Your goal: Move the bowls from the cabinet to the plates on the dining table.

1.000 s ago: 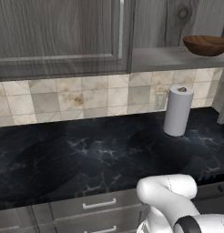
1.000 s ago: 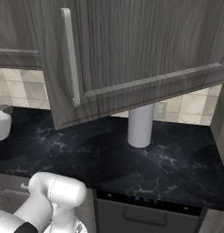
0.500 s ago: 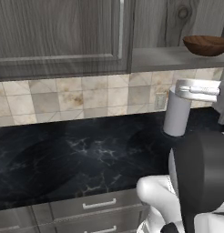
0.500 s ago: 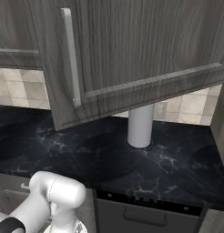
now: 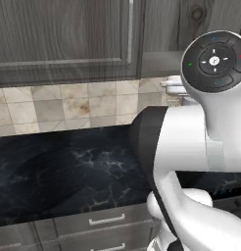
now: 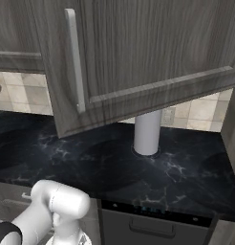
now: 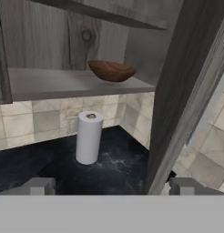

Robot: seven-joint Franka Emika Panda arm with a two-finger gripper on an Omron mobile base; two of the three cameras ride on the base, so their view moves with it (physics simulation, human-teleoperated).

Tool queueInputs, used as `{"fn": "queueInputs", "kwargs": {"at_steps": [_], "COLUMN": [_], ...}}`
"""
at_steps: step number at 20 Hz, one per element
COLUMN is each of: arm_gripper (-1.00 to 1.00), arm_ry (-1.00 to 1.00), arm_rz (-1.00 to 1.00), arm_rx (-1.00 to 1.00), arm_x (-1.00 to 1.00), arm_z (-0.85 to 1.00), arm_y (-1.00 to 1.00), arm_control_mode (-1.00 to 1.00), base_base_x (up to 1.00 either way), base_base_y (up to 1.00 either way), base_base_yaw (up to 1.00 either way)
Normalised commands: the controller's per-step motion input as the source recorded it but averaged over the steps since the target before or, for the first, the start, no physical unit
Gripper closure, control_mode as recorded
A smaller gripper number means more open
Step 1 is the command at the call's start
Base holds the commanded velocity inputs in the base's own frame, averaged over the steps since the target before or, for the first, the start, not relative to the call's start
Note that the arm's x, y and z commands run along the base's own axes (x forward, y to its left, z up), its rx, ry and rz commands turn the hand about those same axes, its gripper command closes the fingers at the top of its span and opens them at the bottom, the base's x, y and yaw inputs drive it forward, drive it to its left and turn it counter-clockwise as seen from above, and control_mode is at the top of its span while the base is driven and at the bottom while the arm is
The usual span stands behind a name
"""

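The dark brown wooden bowl [image 7: 111, 70] sits on the grey shelf [image 7: 63, 83] inside the open wall cabinet, seen from the hand view. My gripper [image 7: 111, 186] is open, its fingertips [image 7: 38, 185] wide apart and empty, below the shelf and well short of the bowl. The cabinet's open door [image 6: 138, 62] with its pale bar handle [image 6: 74, 62] hangs over the counter; its edge [image 7: 186, 91] stands close on the right of the hand view. My arm [image 5: 201, 127] hides the bowl in the left base view. The cream bowl, the plates and the dining table are out of view.
A white paper towel roll [image 7: 89, 136] [image 6: 147, 131] stands on the black veined counter [image 6: 100, 162] under the shelf, against the tiled wall [image 5: 68, 105]. A closed cabinet door [image 5: 63, 39] lies to the left. Low drawers [image 5: 108, 220] run below the counter edge.
My arm has swung up into the left base view and now covers the bowl and the paper towel roll there. The base and the cabinet door have not moved.
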Motion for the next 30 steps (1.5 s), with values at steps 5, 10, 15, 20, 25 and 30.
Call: {"fn": "queueInputs", "kwargs": {"at_steps": [5,10,15,20,25,30], "arm_gripper": [-1.00,-1.00,-1.00,-1.00,-1.00,-1.00], "arm_ry": [0.00,0.01,0.05,0.08,0.05,0.04], "arm_rz": [-0.10,-0.01,-0.03,-0.06,-0.09,-0.09], "arm_rx": [-0.05,0.00,0.00,-0.02,-0.03,-0.03], "arm_x": [0.35,0.46,0.37,0.27,0.09,0.09], "arm_z": [-0.14,-0.07,0.00,0.00,0.00,0.00], "arm_y": [-0.13,-0.25,-0.14,-0.24,-0.35,-0.31], "arm_control_mode": [-1.00,-1.00,-1.00,-1.00,-1.00,-1.00], "base_base_x": [0.00,0.00,0.00,0.00,0.00,0.00], "base_base_y": [0.00,0.00,0.00,0.00,0.00,0.00], "base_base_yaw": [0.00,0.00,0.00,0.00,0.00,0.00]}}
